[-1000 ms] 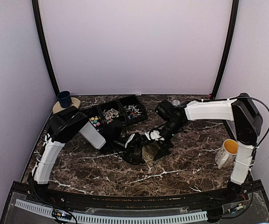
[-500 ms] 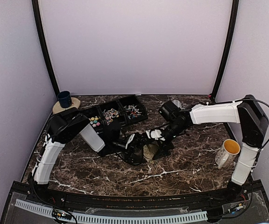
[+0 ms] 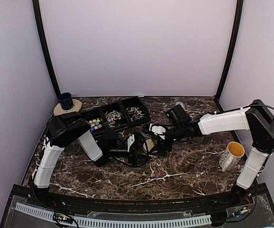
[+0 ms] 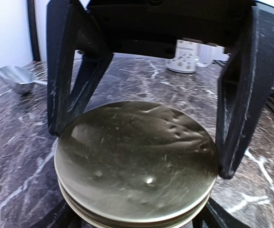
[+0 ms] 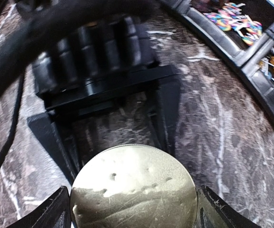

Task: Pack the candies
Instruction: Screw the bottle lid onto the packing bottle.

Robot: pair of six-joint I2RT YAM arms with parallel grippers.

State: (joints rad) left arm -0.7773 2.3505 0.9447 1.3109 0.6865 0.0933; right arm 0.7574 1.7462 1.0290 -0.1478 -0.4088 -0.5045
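Pinching the round tan lid (image 4: 137,190) across its width with the left gripper (image 4: 141,153), fingertips (image 4: 61,118) pressing its rim, as the left wrist view is showing. Straddling the same lid with the right gripper (image 5: 136,202), spread wide; gripping it too. Finding the candies (image 3: 96,124) in the black tray (image 5: 222,45) at the table's (image 3: 175,175) rear left. Catching a metal scoop (image 4: 15,78) from the left wrist only, a white mug (image 3: 232,154) from there and from above.

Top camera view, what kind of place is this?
Probably a robot test booth rather than a home: plain walls box in a marble-look table, two robot arms are mounted at its near edge, and a tray holds sorted candies.
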